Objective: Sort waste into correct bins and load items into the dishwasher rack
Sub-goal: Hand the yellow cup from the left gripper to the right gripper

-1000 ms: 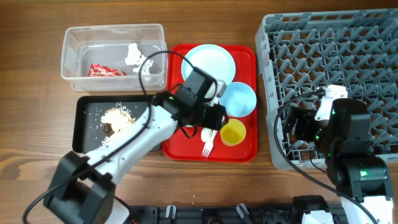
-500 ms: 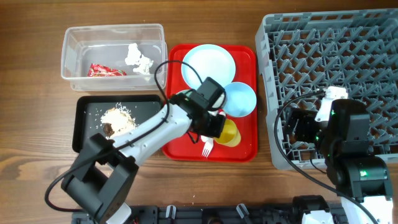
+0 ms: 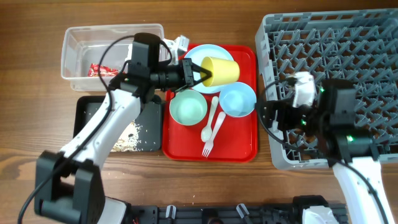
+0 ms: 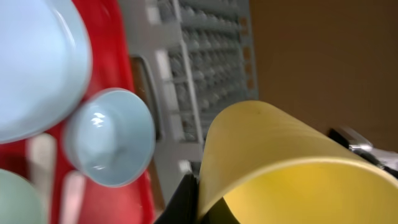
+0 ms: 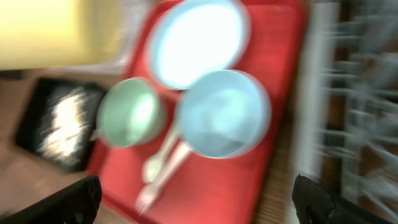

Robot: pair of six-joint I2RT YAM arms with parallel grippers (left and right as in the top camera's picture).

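Left pincer (image 3: 202, 72) around yellow cup (image 3: 222, 70) over plate (image 3: 200, 52)

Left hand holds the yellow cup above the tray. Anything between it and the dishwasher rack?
Nothing visible stands directly between the yellow cup and the dishwasher rack. The right hand hangs over the rack's left edge, just off that line.
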